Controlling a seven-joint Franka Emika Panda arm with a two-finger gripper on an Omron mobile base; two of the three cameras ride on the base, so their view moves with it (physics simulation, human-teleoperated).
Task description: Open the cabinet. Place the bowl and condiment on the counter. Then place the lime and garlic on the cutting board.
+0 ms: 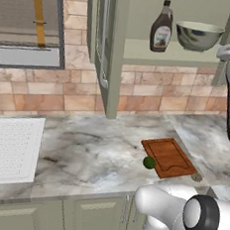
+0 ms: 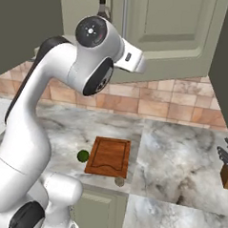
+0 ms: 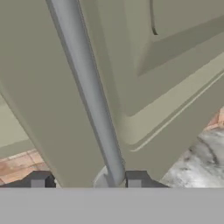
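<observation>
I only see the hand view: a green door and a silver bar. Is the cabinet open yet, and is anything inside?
Observer: Yes, the cabinet stands open in the left base view. The bowl and the condiment are side by side on its shelf.
Operator: Where's the lime?
Observer: The lime sits on the counter, right at the left edge of the cutting board, not on it.
Operator: And the garlic?
Observer: The garlic lies on the counter just off the board's front edge, close to the counter's edge.
</observation>
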